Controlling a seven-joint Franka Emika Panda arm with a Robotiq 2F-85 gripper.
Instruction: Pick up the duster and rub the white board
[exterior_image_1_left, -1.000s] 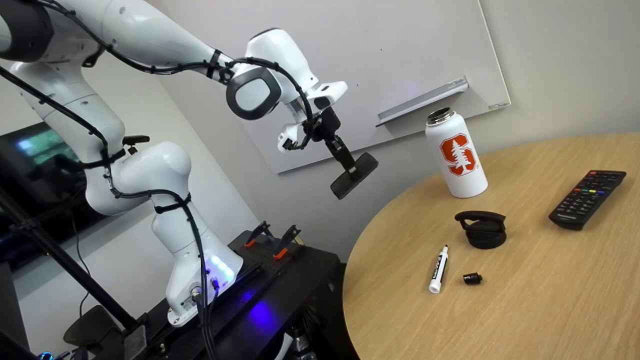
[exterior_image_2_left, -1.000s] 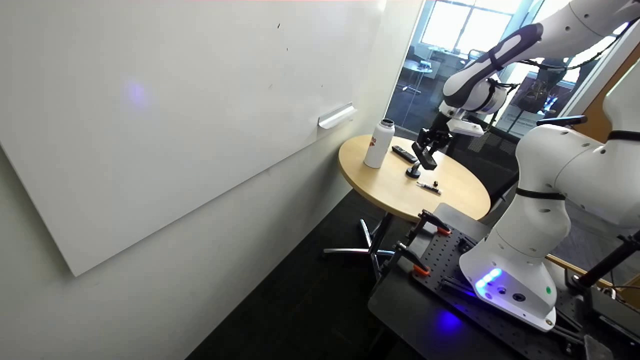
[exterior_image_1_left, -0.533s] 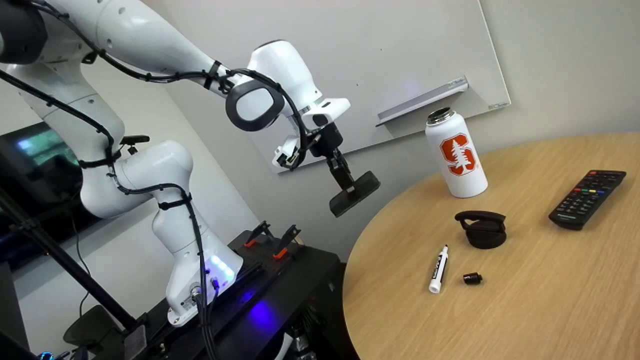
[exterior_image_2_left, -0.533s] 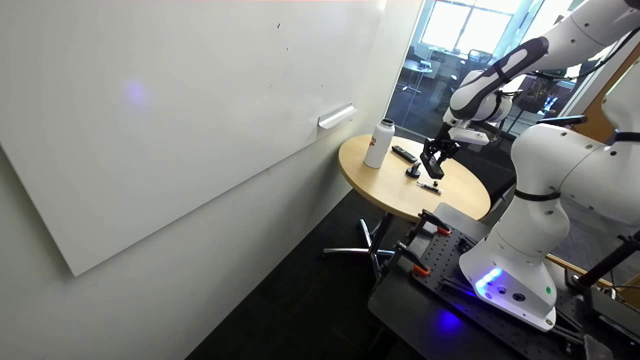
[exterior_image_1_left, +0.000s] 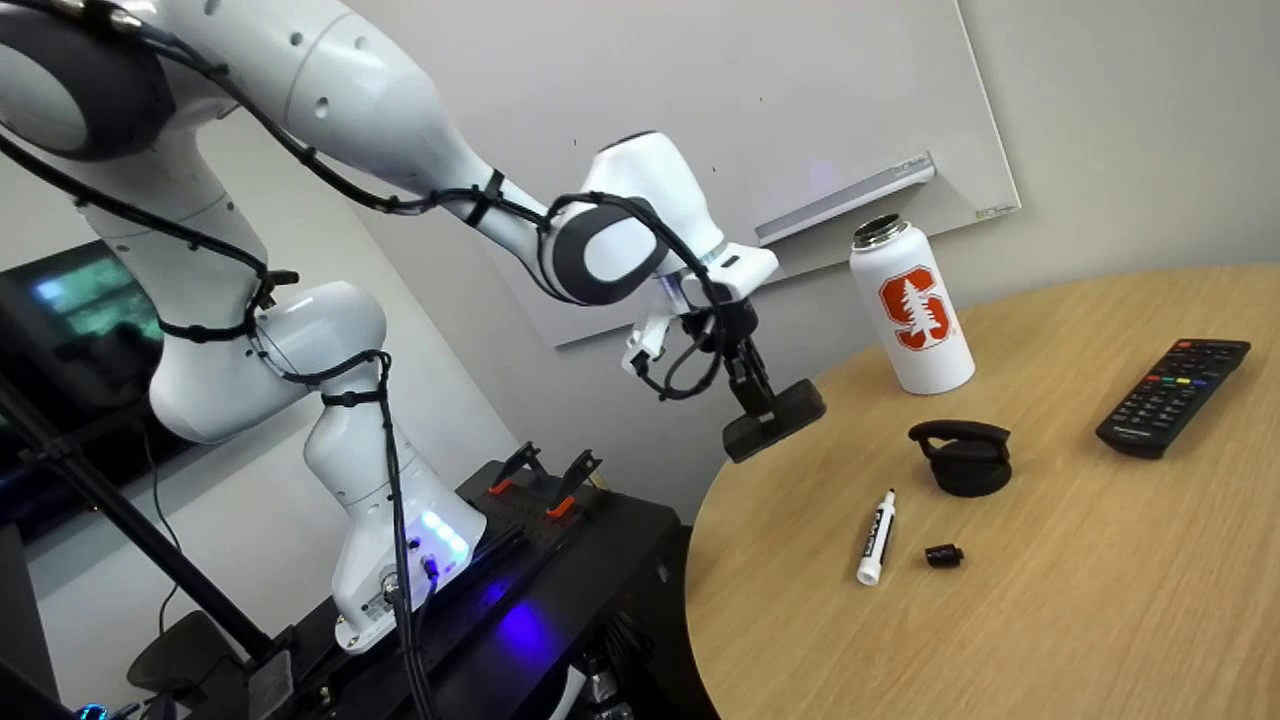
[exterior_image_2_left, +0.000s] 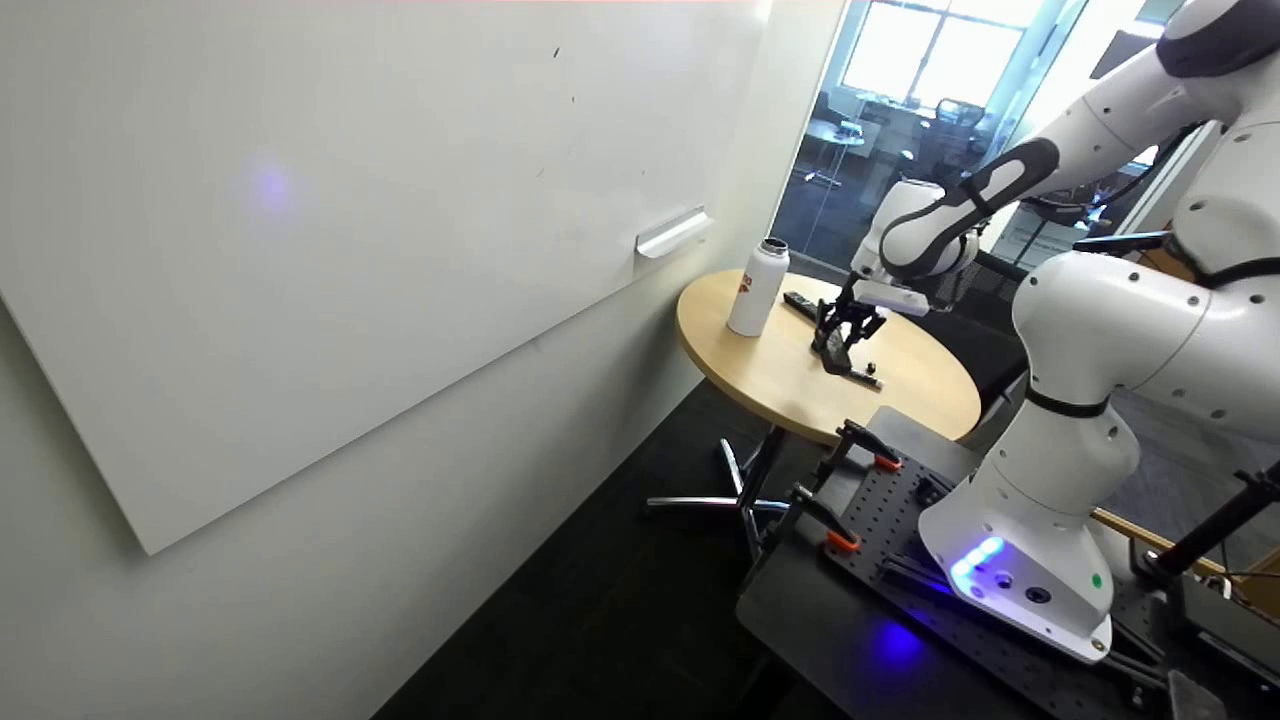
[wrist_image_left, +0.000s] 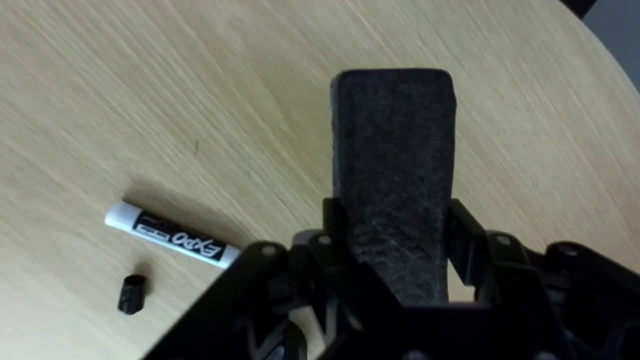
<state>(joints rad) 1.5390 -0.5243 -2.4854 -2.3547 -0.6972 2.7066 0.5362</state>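
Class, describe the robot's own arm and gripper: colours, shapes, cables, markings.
The arm is white with rounded segments and dark grey bands at some joints. Black cables run along it, held by black straps. Its base has a glowing blue-white light strip and a small green dot. The gripper is black, its jaws jointed, with round bolt heads.

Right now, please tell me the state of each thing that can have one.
Duster: gripped, held over the table
Gripper: shut on the duster
White board: a few small dark marks
Bottle: upright, open
Black lid: off the bottle
Marker: uncapped, lying down
Marker cap: off, lying nearby
Remote: lying buttons up
Base light: lit blue
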